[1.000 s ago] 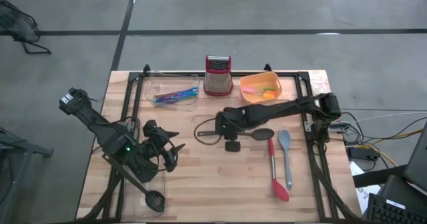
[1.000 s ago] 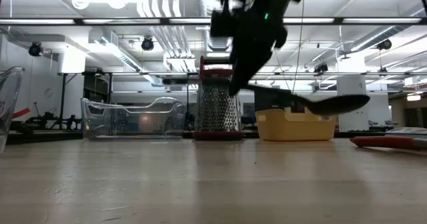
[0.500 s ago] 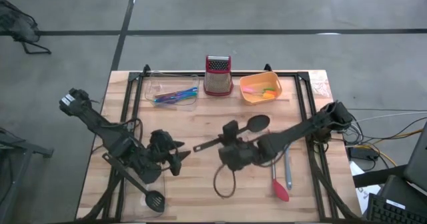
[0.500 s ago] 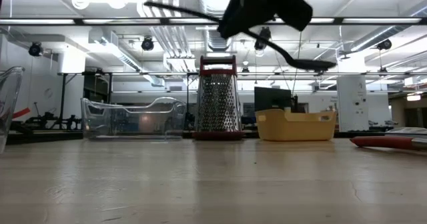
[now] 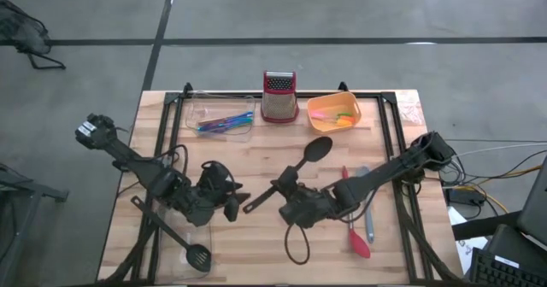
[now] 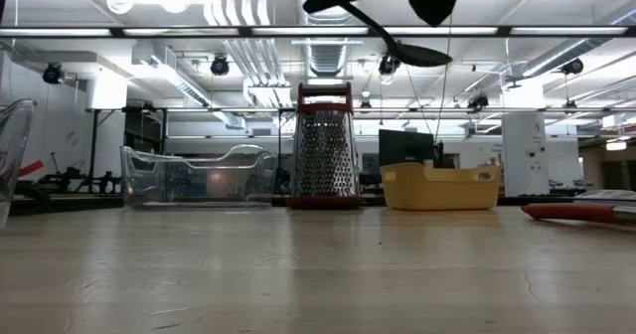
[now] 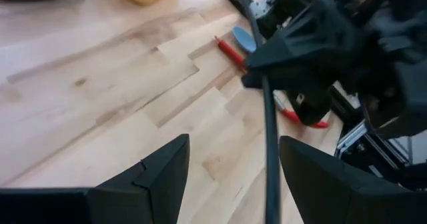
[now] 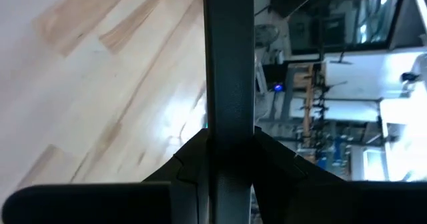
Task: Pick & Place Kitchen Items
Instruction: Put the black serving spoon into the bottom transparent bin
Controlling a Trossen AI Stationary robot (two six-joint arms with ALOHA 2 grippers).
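- The high view looks straight down on the whole table (image 5: 256, 163).
- The low view sits at tabletop height, facing the grater (image 6: 323, 145), shared with the high view.
- Each wrist view looks close along a dark handle over the wood.

Even, soft overhead light fills the high view, so the wooden surface (image 5: 256, 163) reads bright at frame centre and shadows beneath the arms are faint and short. In the low view, ceiling strip lights (image 6: 298, 31) across the top glare white, strongest at upper left, silhouetting whatever hangs before them, while the near surface at the bottom is out of focus. Both wrist views are blurred: dark shapes smear across the right of the left one, and bright windows (image 8: 393, 84) wash out the right edge of the other.
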